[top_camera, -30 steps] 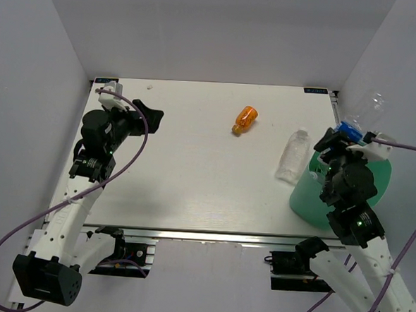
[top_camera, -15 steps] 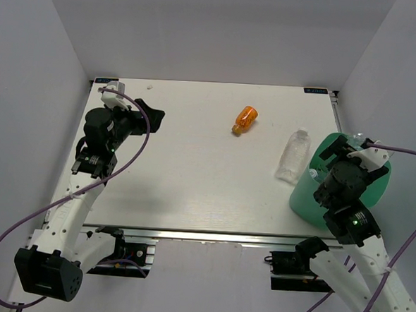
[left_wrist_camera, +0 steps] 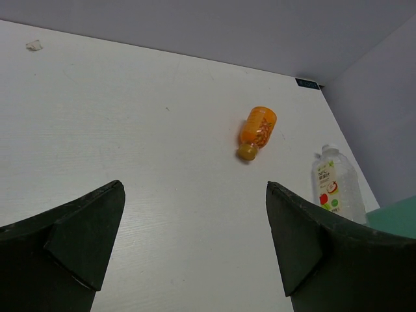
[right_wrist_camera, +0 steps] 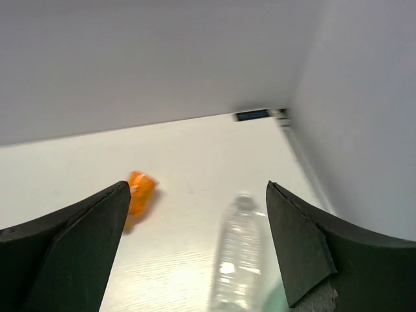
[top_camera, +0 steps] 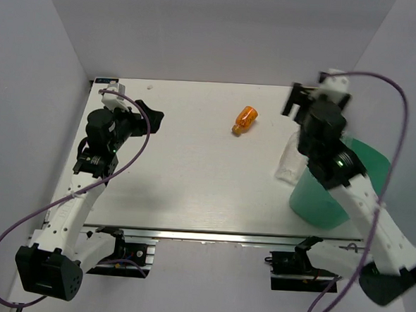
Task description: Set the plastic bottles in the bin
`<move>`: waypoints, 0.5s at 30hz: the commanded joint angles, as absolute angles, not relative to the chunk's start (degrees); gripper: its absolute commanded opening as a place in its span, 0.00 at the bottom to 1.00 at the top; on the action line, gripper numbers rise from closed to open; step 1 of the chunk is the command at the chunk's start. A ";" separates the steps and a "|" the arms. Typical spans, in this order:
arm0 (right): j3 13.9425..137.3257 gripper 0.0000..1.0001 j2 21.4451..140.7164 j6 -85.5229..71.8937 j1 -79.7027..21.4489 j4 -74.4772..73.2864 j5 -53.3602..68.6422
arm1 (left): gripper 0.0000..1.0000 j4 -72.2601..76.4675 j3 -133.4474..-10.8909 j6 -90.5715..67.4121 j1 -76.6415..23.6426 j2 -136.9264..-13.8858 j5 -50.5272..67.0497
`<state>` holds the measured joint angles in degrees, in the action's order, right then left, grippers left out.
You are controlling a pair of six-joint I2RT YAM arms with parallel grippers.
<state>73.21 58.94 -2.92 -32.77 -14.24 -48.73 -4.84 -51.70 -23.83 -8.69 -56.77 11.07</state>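
Now the right gripper [right_wrist_camera: 196,195], jaws spread and empty, points nearly level, well above the clear bottle [right_wrist_camera: 237,260] lying at the right edge of the bench [top_camera: 192,183], just beside the bin [top_camera: 332,206]. Likely next: descend and pinch its body. An orange bottle [top_camera: 245,119] lies nearer the far edge; the left gripper [left_wrist_camera: 195,195] is spread too.

1. Top view: the right arm [top_camera: 329,155] crosses the bin [top_camera: 323,205], so part of the rim and part of the inside are covered.
2. The same arm hides one flank of the clear bottle [top_camera: 288,163].
3. Right claw [top_camera: 299,101] is blurred, its outline soft.
4. Left wrist view: the clear bottle's base sits behind a finger of the left claw [left_wrist_camera: 194,188]. The bin is only a green sliver at the frame edge.
5. Scrap [left_wrist_camera: 34,45] at the far edge of the worktop [left_wrist_camera: 130,117] is too small to identify.
6. Right wrist view: the orange bottle [right_wrist_camera: 140,187] is soft and partly behind a finger. The clear bottle is cut off by the bottom edge.
7. Corner tag [right_wrist_camera: 253,116]: print unreadable.
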 commanded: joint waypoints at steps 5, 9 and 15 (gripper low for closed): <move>94.89 0.89 92.75 -8.84 -40.17 -16.78 -35.59 | 0.98 -4.48 -50.62 -24.43 -8.44 -57.12 10.10; 102.19 0.89 105.89 -18.79 -39.38 -21.42 -39.55 | 0.98 -5.71 -50.71 -23.91 -8.44 -57.92 8.00; 103.98 0.89 117.33 -34.70 -34.99 -25.92 -40.34 | 0.98 -6.50 -50.71 -23.47 -8.44 -58.97 8.08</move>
<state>99.94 117.23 -23.05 -37.95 -22.02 -38.61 -5.82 -50.94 -23.99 -8.69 -58.94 8.45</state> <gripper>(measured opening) 0.895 0.982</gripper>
